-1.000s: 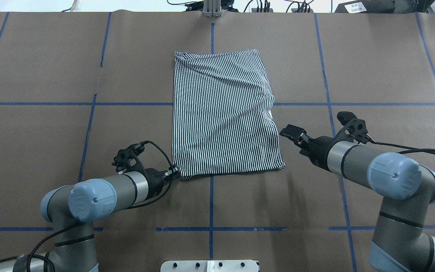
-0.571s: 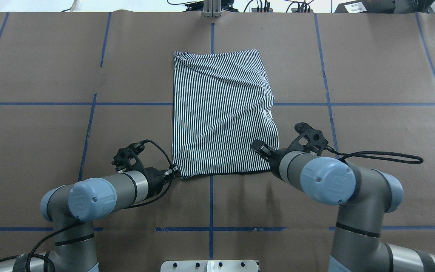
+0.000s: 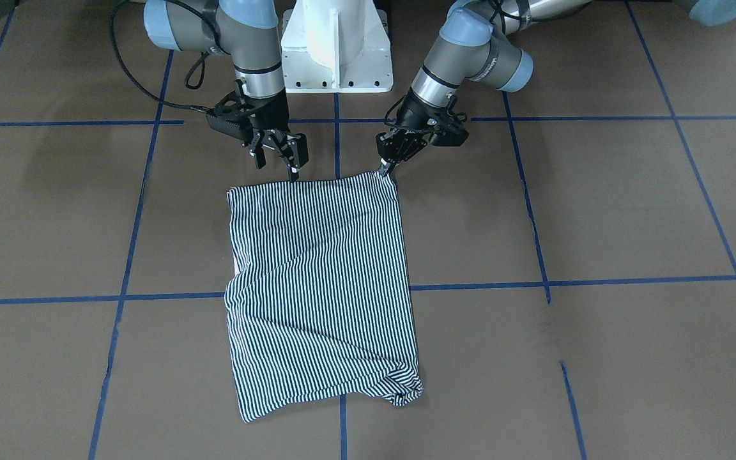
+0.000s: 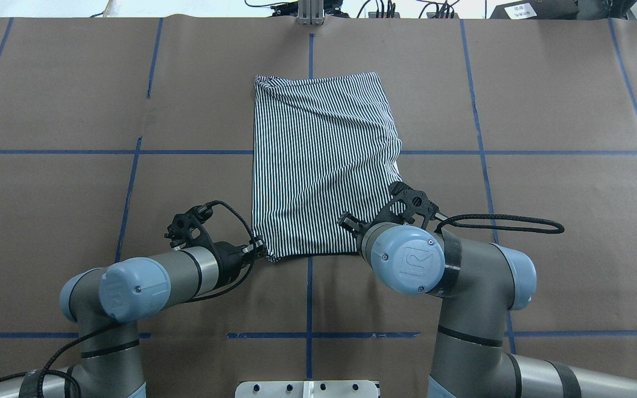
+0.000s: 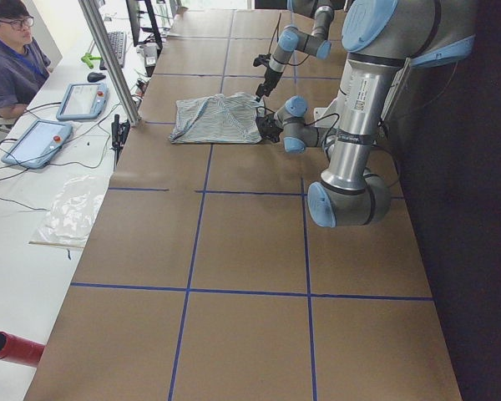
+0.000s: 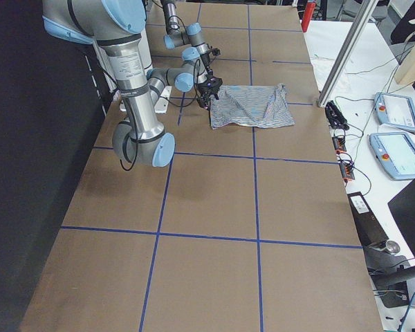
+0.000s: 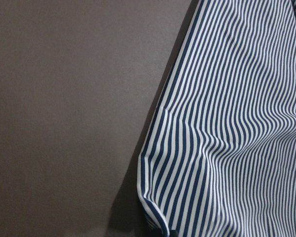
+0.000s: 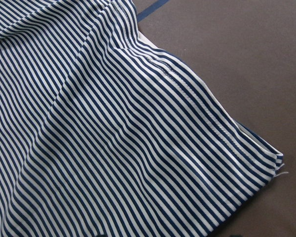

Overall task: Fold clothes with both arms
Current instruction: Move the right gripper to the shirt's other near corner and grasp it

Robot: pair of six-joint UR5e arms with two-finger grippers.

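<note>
The clothes are one navy-and-white striped shirt, folded into a long rectangle on the brown table. In the front-facing view the shirt has its wrinkled end nearest that camera. My left gripper is shut on the shirt's corner closest to the robot, also seen at the left gripper in the overhead view. My right gripper hangs open just above the same near edge, a little in from the other corner. The right wrist view shows striped cloth with a hemmed corner. The left wrist view shows the shirt's edge.
Blue tape lines grid the brown paper. The white pedestal base stands behind both arms. A seated person and tablets are at a side bench beyond the table's far edge.
My right arm has swung from beside the shirt's right edge inward, and its gripper now hangs over the near hem. The left gripper stays shut on its corner.
</note>
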